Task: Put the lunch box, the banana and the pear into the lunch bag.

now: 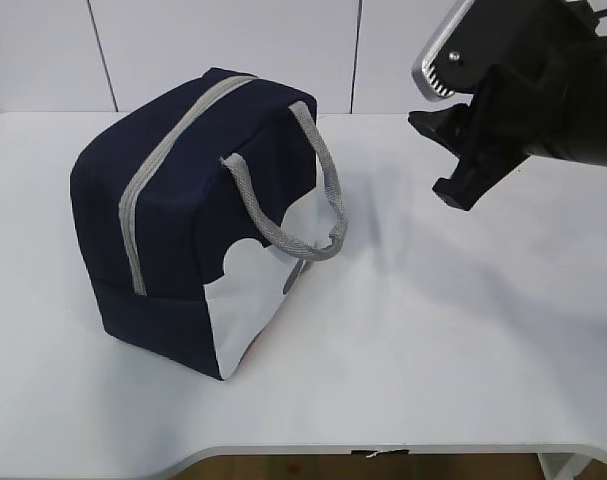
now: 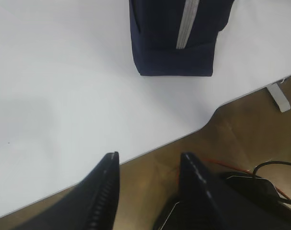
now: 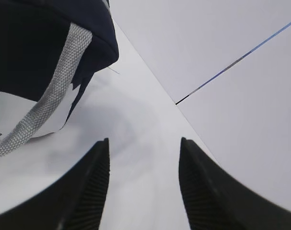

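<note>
The navy lunch bag (image 1: 183, 230) stands on the left half of the white table, its grey zipper (image 1: 173, 130) closed along the top and down the front end, and a grey rope handle (image 1: 283, 225) hangs over its white side panel. The lunch box, banana and pear are out of view. My right gripper (image 1: 441, 158) hangs open and empty above the table, to the right of the bag and apart from it. In the right wrist view the gripper (image 3: 144, 143) is open, with the bag (image 3: 35, 43) at upper left. My left gripper (image 2: 147, 160) is open and empty over the table's front edge, and the bag (image 2: 174, 43) lies ahead.
The white table (image 1: 463, 330) has a curved cut-out in its front edge (image 2: 203, 120). Below it are brown floor, dark cables (image 2: 260, 172) and a white stand leg (image 2: 279, 96). A white panelled wall (image 1: 233, 50) backs the table.
</note>
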`<action>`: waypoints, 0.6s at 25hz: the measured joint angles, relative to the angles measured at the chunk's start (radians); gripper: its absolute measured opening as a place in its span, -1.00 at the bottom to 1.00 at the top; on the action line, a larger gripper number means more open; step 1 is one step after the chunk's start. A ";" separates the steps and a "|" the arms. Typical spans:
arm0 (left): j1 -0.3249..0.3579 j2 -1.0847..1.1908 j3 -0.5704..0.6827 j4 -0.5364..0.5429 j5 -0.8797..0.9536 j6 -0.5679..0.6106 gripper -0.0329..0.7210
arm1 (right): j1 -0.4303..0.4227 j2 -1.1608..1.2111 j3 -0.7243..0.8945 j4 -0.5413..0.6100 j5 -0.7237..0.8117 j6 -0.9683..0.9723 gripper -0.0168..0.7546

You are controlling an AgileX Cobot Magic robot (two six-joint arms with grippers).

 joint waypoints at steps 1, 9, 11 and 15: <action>0.000 -0.026 0.017 0.000 0.000 0.000 -0.10 | 0.000 0.000 0.002 0.000 0.000 0.000 0.04; 0.000 -0.232 0.194 0.000 -0.012 0.011 -0.26 | 0.000 0.000 0.043 0.001 0.000 0.002 0.04; 0.000 -0.294 0.240 0.000 -0.024 0.032 -0.29 | 0.000 0.000 0.050 0.001 0.000 0.002 0.04; 0.000 -0.418 0.324 0.000 -0.068 0.058 -0.30 | 0.000 0.000 0.051 0.001 0.000 0.002 0.04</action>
